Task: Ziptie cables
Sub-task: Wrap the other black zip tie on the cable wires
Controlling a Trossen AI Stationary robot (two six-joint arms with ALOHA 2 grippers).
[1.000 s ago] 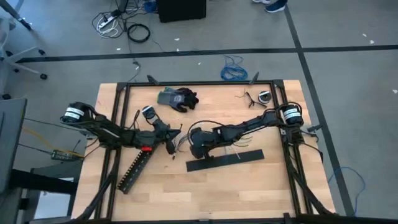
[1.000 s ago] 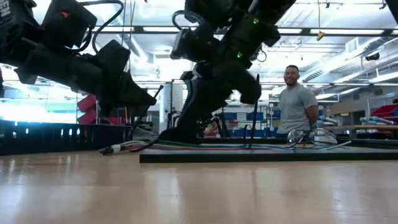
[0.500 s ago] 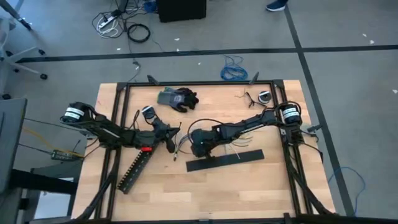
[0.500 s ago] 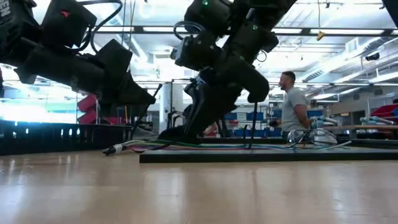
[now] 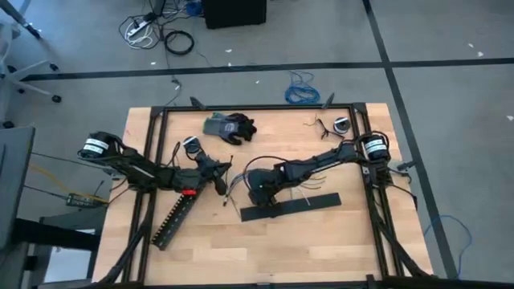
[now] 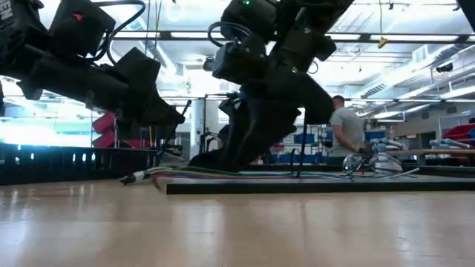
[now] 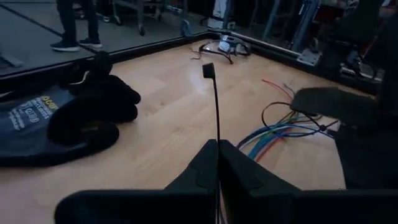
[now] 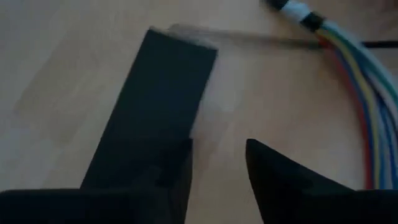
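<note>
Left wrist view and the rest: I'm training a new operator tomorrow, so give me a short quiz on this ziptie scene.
1. True or false: the left gripper is shut on an upright ziptie.
2. Which thing is the right gripper nearest to? A) the glove B) the end of the flat black bar C) the slotted duct
3. Fill in: the right gripper's fingers are ___ (open or shut).

Key: 1 true; 2 B; 3 open.
</note>
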